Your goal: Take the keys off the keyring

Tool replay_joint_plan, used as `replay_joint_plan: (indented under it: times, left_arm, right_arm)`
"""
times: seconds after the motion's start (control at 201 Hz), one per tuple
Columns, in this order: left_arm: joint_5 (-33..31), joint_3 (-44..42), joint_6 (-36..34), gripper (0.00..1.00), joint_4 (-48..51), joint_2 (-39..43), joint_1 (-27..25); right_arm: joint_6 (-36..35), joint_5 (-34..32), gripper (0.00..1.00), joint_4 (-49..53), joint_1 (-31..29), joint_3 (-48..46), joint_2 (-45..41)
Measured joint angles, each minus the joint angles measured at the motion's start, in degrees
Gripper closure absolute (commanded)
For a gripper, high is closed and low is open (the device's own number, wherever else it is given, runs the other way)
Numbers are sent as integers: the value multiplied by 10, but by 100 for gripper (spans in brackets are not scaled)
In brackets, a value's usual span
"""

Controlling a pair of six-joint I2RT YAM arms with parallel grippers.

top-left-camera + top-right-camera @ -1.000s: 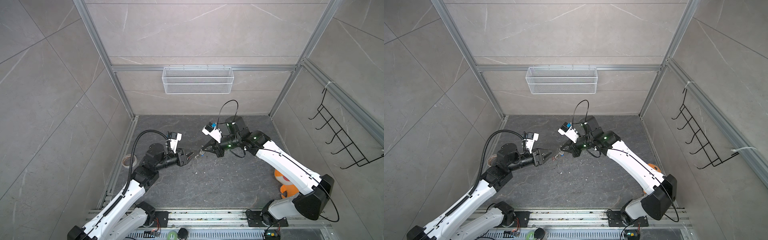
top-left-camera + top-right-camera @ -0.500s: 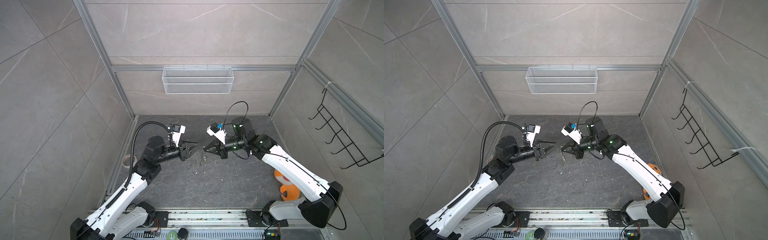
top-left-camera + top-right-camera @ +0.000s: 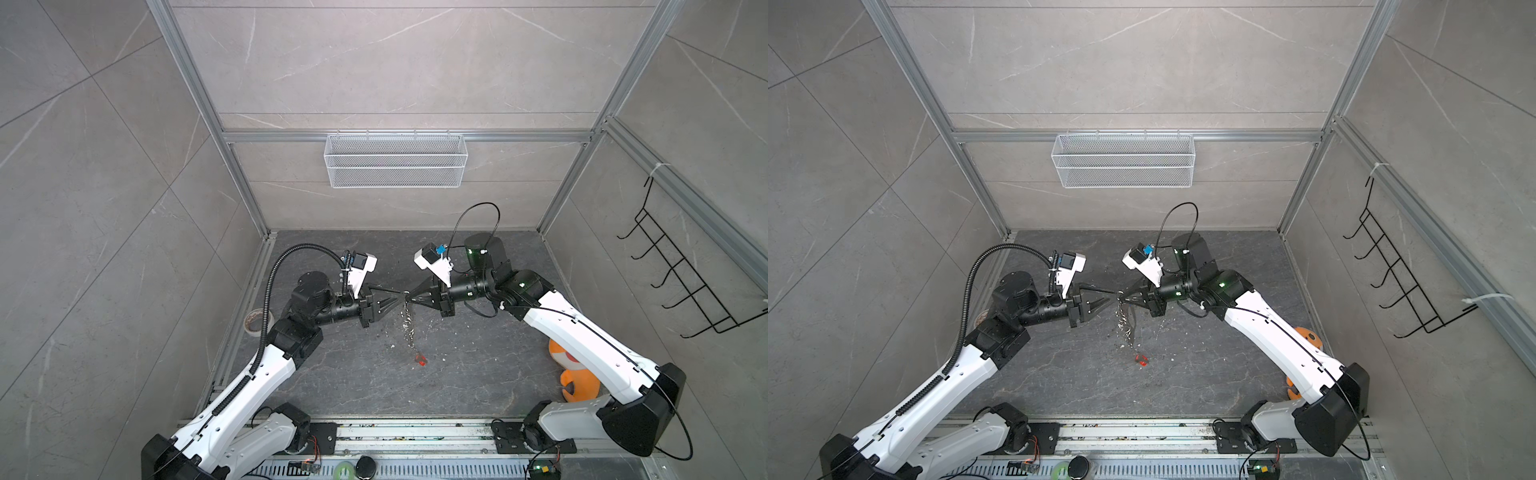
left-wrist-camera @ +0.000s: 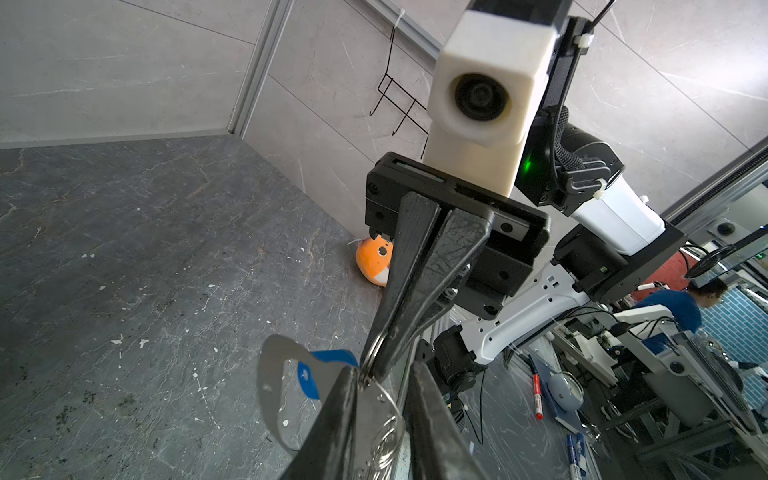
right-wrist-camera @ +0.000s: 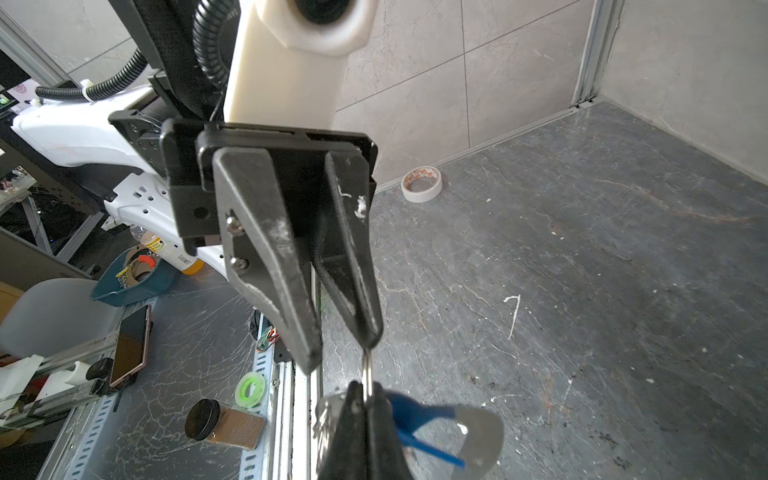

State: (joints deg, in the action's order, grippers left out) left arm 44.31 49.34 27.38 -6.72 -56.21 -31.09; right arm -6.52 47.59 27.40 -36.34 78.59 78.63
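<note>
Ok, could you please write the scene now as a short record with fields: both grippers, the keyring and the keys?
keyring: chain hangs down from the gripper tips
right gripper: shut on its top ring
left gripper: jaws apart, tips at same ring
red key: at chain's low end, well above the floor
blue key: beside grey tag, by held ring

Lighting's flat and soft, looks like it comes from overhead, so both top views are bright and sharp, with barely any shadow on the floor (image 3: 374,390) under the arms. The wide-angle lens bows the frame posts (image 3: 195,104) outward around 10 and 2 o'clock. Both wrist views are fisheye-ish. The keyring (image 4: 270,390) is so close it goes soft, with some sheen on the metal.
</note>
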Motion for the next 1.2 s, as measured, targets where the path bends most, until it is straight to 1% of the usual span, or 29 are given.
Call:
replay_joint_plan:
  times: [0.105,0.309,0.448,0.648,0.747,0.892,0.942,1.046,1.081,1.136,1.196]
  left_arm:
    - [1,4,-4,80,2,-3,0]
    - [9,6,-6,80,2,-5,0]
    - [13,8,-6,83,1,-10,0]
    - [16,8,-4,91,-4,-15,0]
    - [20,8,-2,100,-11,-15,0]
    - [22,7,1,100,-27,-15,0]
    - [18,4,7,100,-38,-15,0]
    - [7,-11,28,100,-76,-15,-2]
    - [1,-17,37,100,-90,-13,-4]
    - [-14,-29,46,100,-108,-8,-6]
    - [-30,-42,55,100,-128,-2,-9]
  right_arm:
    - [4,4,100,-3,0,0,0]
    - [5,10,100,-3,0,0,0]
    - [6,14,100,-3,0,0,0]
    - [10,18,100,-4,0,0,0]
    - [19,24,100,-7,3,0,0]
    - [32,32,100,-16,6,0,0]
    - [39,33,96,-21,7,0,0]
    - [52,29,75,-40,8,-5,-1]
    - [58,23,69,-46,9,-11,-1]
    - [60,19,64,-60,9,-22,-3]
    - [72,12,61,-75,7,-35,-10]
